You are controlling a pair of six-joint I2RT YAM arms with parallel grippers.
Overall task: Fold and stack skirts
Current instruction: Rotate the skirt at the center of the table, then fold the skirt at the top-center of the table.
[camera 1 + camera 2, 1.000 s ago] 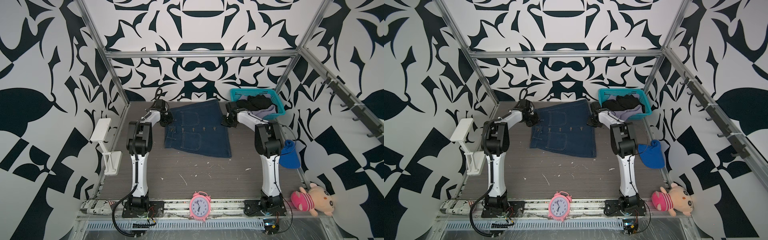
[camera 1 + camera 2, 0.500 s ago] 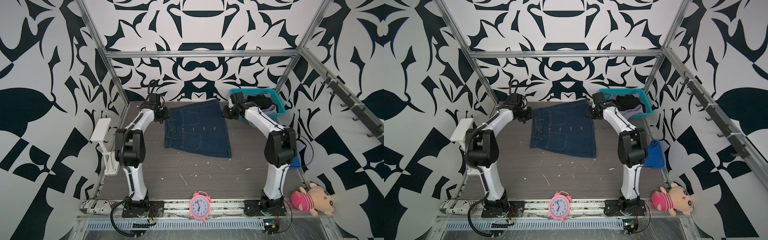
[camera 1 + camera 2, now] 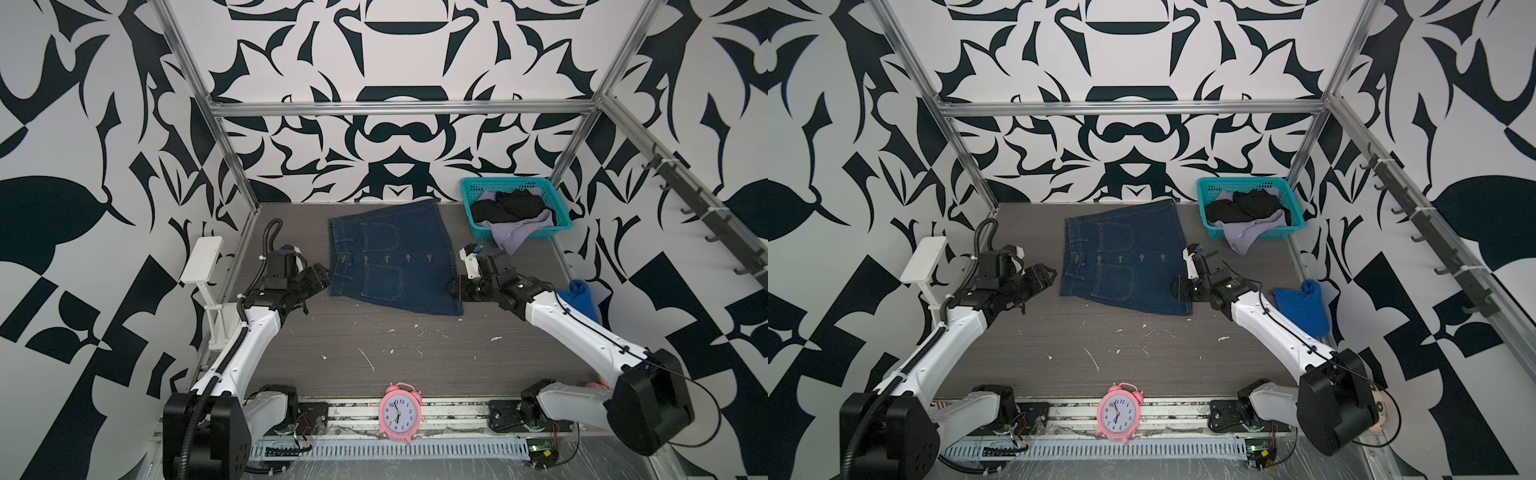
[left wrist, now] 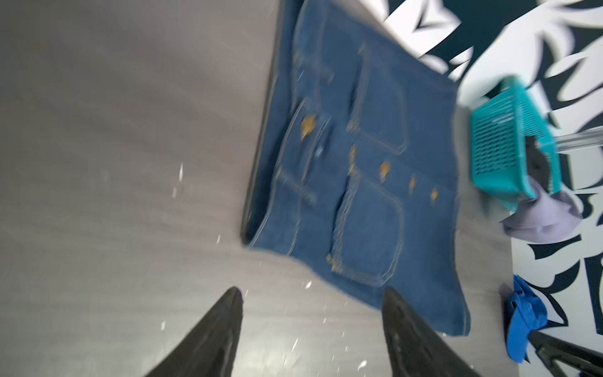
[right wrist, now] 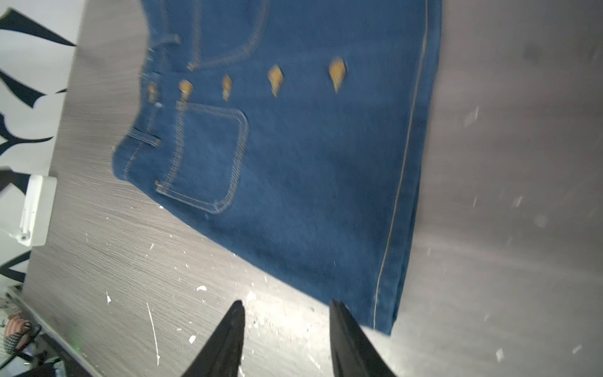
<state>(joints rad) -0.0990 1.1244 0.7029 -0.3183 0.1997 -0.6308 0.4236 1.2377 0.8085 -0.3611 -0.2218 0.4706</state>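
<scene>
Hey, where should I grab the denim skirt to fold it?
Probably the near corners: left gripper on the waistband corner from its side, right gripper on the hem corner from its side. The denim skirt lies flat, so only edges can be pinched.

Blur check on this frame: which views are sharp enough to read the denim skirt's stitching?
Left wrist view: some motion blur, the denim skirt and teal basket are a little soft, pocket stitching still readable. Right wrist view: milder blur, pocket stitching readable, table beyond the hem smeared. Both top views: sharp, evenly lit, no glare on the cloth; seams visible but small.
</scene>
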